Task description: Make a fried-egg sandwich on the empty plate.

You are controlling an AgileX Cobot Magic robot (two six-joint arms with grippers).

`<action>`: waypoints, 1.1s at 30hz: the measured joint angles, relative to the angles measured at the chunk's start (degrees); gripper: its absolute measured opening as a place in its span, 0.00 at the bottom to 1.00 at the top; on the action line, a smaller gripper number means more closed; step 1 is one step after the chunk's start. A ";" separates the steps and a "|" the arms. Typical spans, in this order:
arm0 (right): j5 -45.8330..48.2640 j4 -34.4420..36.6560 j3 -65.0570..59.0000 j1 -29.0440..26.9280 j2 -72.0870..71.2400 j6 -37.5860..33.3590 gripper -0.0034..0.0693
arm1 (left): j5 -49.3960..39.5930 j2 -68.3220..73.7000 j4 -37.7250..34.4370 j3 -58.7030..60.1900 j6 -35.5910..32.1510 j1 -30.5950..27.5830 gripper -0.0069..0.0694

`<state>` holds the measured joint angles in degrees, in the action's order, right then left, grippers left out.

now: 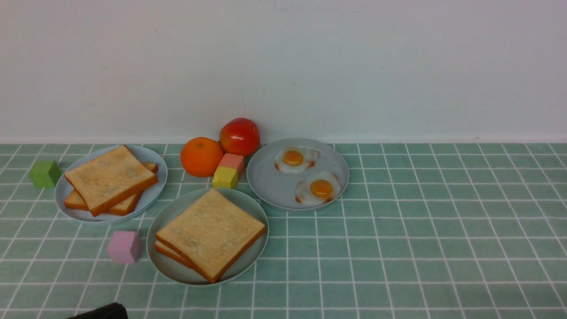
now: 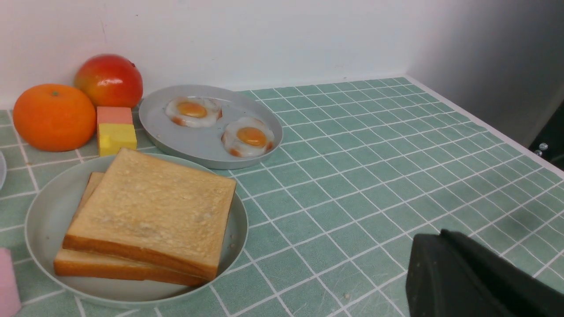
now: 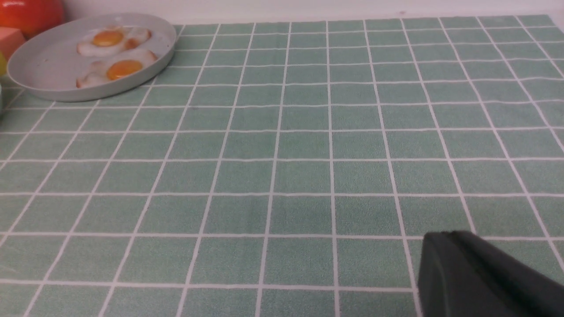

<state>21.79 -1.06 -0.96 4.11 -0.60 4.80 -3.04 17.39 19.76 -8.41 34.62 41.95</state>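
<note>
Front view shows the sandwich (image 1: 211, 233) – two toast slices, egg hidden between if present – lying on the mint-green plate (image 1: 165, 262) near the table's front edge. Both arms sit withdrawn, fingers closed on nothing. Assembly looks finished – no further placing seems needed.

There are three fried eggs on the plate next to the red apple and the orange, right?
Not quite. That grey plate holds two fried eggs, not three: one egg toward the wall and the other egg closer to the robot. The front view shows both plainly. The rest is right: the plate sits beside the red apple and the orange.
</note>
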 joint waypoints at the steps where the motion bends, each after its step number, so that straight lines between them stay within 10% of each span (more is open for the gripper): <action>1: 0.00 0.00 0.00 0.00 0.00 0.00 0.03 | 0.00 0.00 0.00 0.00 0.00 0.00 0.09; 13: 0.00 -0.02 0.00 0.00 0.00 0.00 0.04 | 0.43 -0.85 -0.30 0.00 -1.90 -1.35 0.10; 25: 0.00 -0.02 0.00 0.00 0.00 0.00 0.04 | -0.21 -17.89 -22.77 9.17 -21.57 -36.95 0.07; 33: 0.05 -0.12 0.00 0.00 0.00 0.00 0.05 | -18.43 -18.01 -23.49 10.21 -21.87 -40.65 0.07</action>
<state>21.84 -1.18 -0.96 4.11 -0.60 4.80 -21.47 -0.62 -3.72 1.80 12.75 1.30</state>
